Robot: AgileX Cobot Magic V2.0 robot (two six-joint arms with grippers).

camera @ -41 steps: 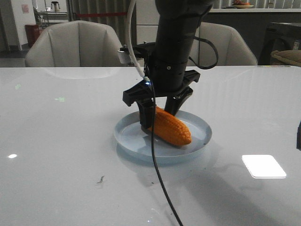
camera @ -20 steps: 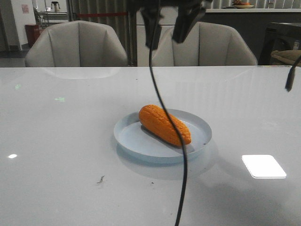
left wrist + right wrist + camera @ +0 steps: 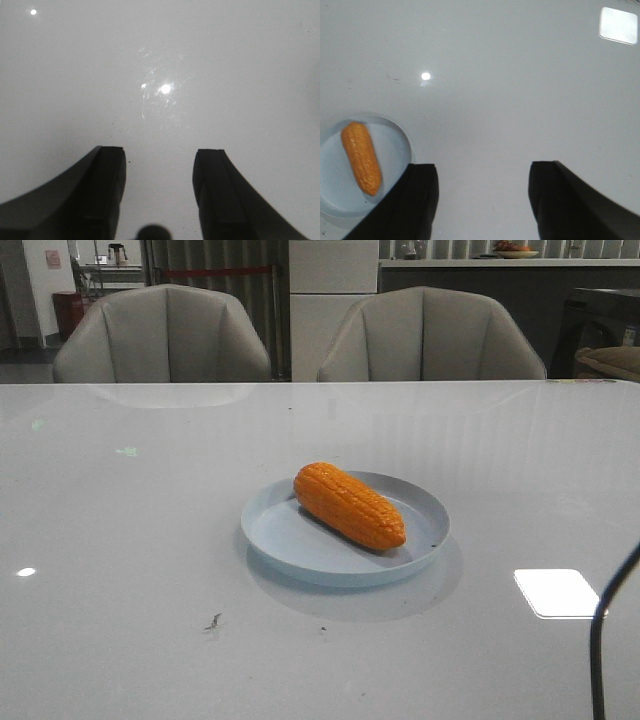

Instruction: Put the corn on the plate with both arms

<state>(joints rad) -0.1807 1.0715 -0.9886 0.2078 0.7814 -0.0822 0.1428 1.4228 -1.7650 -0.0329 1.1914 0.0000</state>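
Already we have the corn (image 3: 349, 505) lying at an angle inside the plate (image 3: 280, 538) on the counter (image 3: 120, 540), so the task looks finished. Our left tool (image 3: 159, 157) and right tool (image 3: 482, 172) hang spread apart, gripping nothing, the right one beside the plate.

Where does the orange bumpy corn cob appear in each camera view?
Front view: orange bumpy corn cob lies at centre, on the round pale blue plate.
Left wrist view: not in it.
Right wrist view: cob at lower left.
Shared landmark: the plate.
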